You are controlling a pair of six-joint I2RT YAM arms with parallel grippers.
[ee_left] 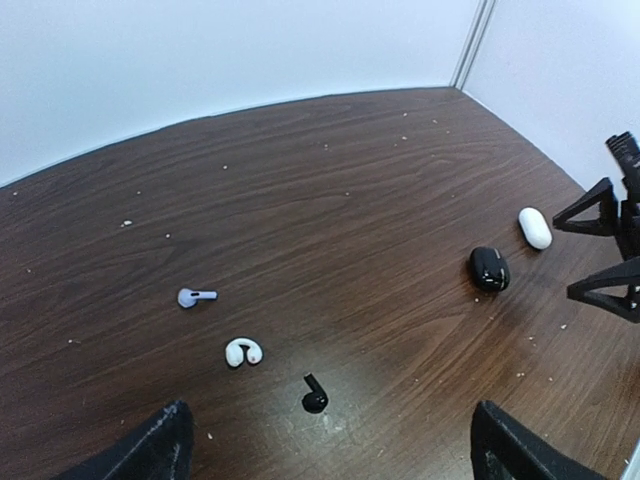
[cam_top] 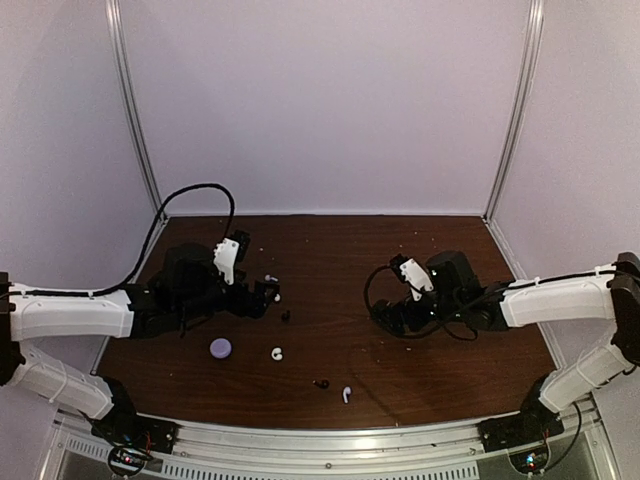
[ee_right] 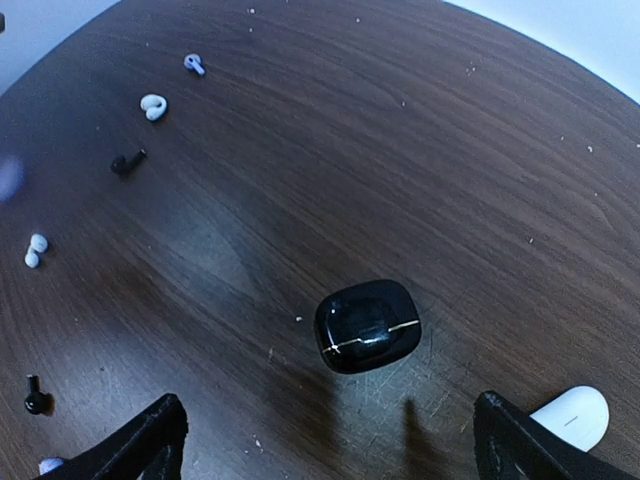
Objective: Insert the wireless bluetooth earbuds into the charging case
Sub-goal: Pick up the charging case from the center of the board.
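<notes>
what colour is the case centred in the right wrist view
Glossy black case, thin pale seam; right wrist view shows it best.

A robotics lab test cell. White panels (cam_top: pixel 320 100) on aluminium posts (cam_top: pixel 134 110) enclose a dark wooden desk (cam_top: pixel 330 250), metal rail (cam_top: pixel 330 437) along its front.

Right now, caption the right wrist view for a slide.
Open right gripper facing a closed black case; white case beside, earbuds scattered beyond.
</notes>
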